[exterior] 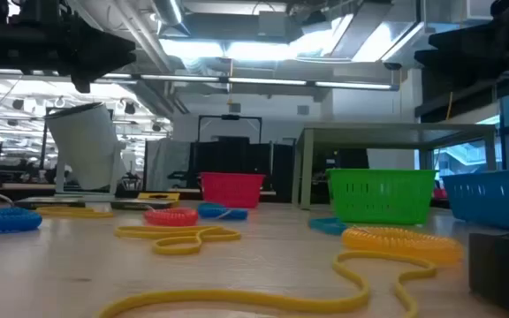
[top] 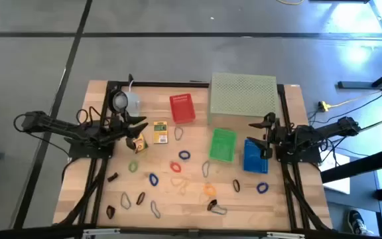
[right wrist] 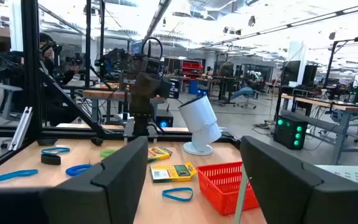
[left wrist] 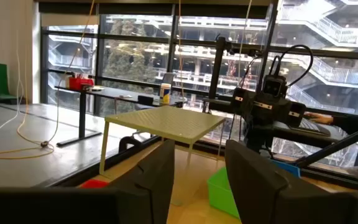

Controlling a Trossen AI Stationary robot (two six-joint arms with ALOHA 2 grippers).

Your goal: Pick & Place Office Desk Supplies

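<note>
A small yellow printed box [top: 160, 131] lies flat on the wooden table [top: 191, 199], and a second yellowish item [top: 138, 142] lies beside it. Small loops are scattered over the near half: blue [top: 184, 156], red [top: 176, 166], orange [top: 209, 189], green [top: 133, 166]. Dark clips [top: 113, 177] lie among them. My left gripper [top: 140, 126] hovers open left of the box with nothing between its fingers [left wrist: 154, 180]. My right gripper [top: 261, 131] stands open at the right, above the blue basket [top: 254, 156], also with nothing in it [right wrist: 191, 180].
A red basket [top: 182, 108], a green basket [top: 222, 144] and the blue basket stand mid-table. The large pale green perforated stand [top: 243, 96] occupies the far right. A pale round mug-like object [top: 126, 101] sits far left. Free room lies between the loops near the front edge.
</note>
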